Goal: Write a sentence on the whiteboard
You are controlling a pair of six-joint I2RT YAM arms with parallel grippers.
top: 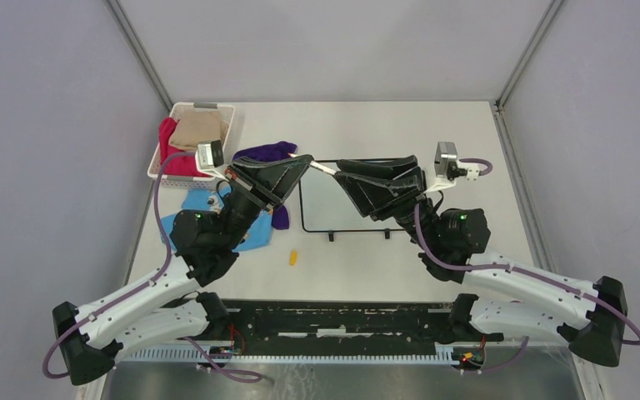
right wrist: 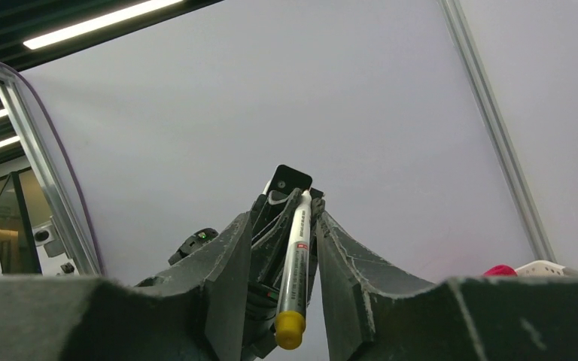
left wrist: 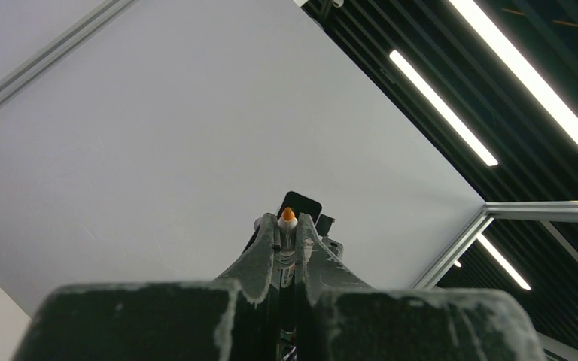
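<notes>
Top external view: left hand [top: 309,162] is clamped on the marker [top: 323,167]; right hand [top: 338,172], half open, surrounds its other end. Just below these 2 hands the whiteboard [top: 342,213] lies blank on the tabletop [top: 467,133], so the writing seems not begun.

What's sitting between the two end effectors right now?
A white marker spans the gap from the left end effector, which clamps it, to the right end effector, whose open jaws flank it. The top view shows this; both wrist views agree.
</notes>
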